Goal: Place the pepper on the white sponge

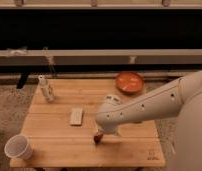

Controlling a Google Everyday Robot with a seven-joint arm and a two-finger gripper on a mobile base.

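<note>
Hovering our tool (105,131) over the bench (54,145) with its jaws spread wide, we are seeing the pepper (97,138) lying just under it, peeking out at its seven o'clock. The white sponge (76,116) is lying apart, at the pepper's ten o'clock.

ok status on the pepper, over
Gripper open, low over the pepper. Pepper lying on the table, not yet lifted. White sponge up-left of it, apart, nothing between.
</note>
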